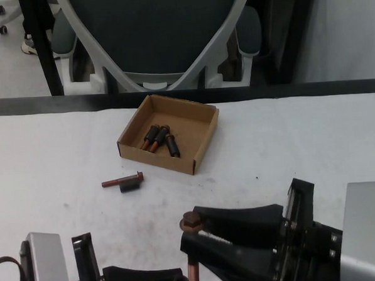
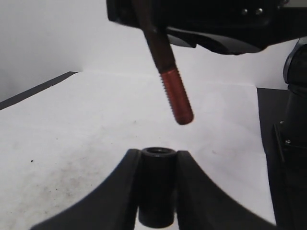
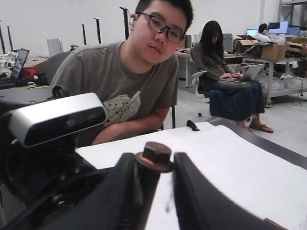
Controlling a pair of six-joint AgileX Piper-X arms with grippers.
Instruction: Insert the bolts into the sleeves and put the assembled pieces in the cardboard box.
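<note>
Your left gripper (image 2: 156, 165) is closed around a black sleeve (image 2: 156, 191), with both fingers pressed to its sides. The sleeve stands upright with its open bore facing up. Your right gripper (image 3: 154, 175) is clamped on a copper-coloured bolt (image 2: 172, 91) just under its hex head, so the head sits above the fingers and the shank hangs down. In the left wrist view the bolt is tilted, and its threaded tip hangs above the sleeve's mouth, a little off to one side and not touching it. Both grippers are at the near edge of the white bench (image 1: 313, 140). Farther out on the bench sits the cardboard box (image 1: 154, 156), with three assembled pieces (image 1: 159, 139) lying side by side on its floor. On the bench near the box's front wall lie a loose bolt (image 1: 121, 180) and, just beside its head end, a loose sleeve (image 1: 129, 187)
</note>
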